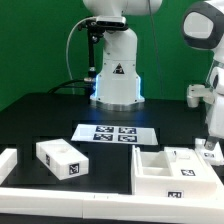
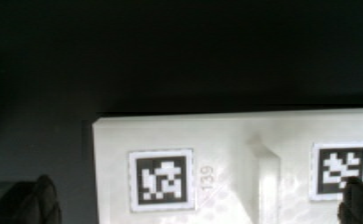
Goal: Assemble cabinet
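The cabinet [image 1: 160, 168], a white box with inner compartments and a tag on its front, stands at the exterior view's right front. A white drawer block [image 1: 62, 158] with a tag lies apart at the left. My gripper [image 1: 206, 150] hangs over a separate white part behind the cabinet's right end. In the wrist view a white part with two tags fills the area under the gripper [image 2: 187, 205]. The dark fingertips [image 2: 21, 200] stand far apart at either side. The gripper is open and holds nothing.
The marker board [image 1: 116, 133] lies flat in the middle of the black table, in front of the robot base [image 1: 116, 75]. White border rails run along the front [image 1: 70, 198] and left [image 1: 6, 160] edges.
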Available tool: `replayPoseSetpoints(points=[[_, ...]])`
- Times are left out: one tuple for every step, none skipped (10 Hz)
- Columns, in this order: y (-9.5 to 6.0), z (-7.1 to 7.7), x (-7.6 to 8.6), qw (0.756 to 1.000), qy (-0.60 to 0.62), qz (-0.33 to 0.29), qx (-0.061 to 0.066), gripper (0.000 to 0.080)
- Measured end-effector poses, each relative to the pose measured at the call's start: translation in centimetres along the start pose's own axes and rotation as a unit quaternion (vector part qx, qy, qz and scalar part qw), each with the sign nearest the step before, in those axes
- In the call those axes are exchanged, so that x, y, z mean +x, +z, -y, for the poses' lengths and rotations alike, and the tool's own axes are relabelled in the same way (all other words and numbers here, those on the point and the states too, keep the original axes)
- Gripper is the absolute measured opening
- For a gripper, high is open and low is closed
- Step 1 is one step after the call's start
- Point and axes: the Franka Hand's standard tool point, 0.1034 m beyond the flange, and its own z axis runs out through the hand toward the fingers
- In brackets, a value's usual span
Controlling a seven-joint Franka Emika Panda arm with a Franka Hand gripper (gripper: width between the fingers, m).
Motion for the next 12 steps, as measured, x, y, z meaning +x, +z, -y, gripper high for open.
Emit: replayPoseSetpoints(points=[[1.09,0.85,0.33,1.0,0.0,-0.005,0.003,0.0797],[1.82,1.11,1.01,1.0,0.003,-0.016,0.001,0.0797],[1.82,1.04,1.3,1.0,0.006,-0.022,-0.003,0.0797],[1.83,1.0,1.22,1.0,0.006,-0.021,-0.003,0.0797],[1.85,1.01,1.21,1.0,0.006,-0.021,-0.002,0.0686],[1.86,1.02,1.21,1.0,0.006,-0.021,-0.002,0.0551],[1.88,1.03,1.21,1.0,0.006,-0.021,-0.002,0.0551],[1.89,1.03,1.2,1.0,0.006,-0.021,-0.002,0.0323],[1.9,1.04,1.2,1.0,0.006,-0.021,-0.002,0.0149],[1.91,1.04,1.2,1.0,0.006,-0.021,-0.002,0.0149],[1.9,1.03,1.2,1.0,0.006,-0.021,-0.002,0.0062],[1.9,1.03,1.2,1.0,0.006,-0.021,-0.002,0.0062]])
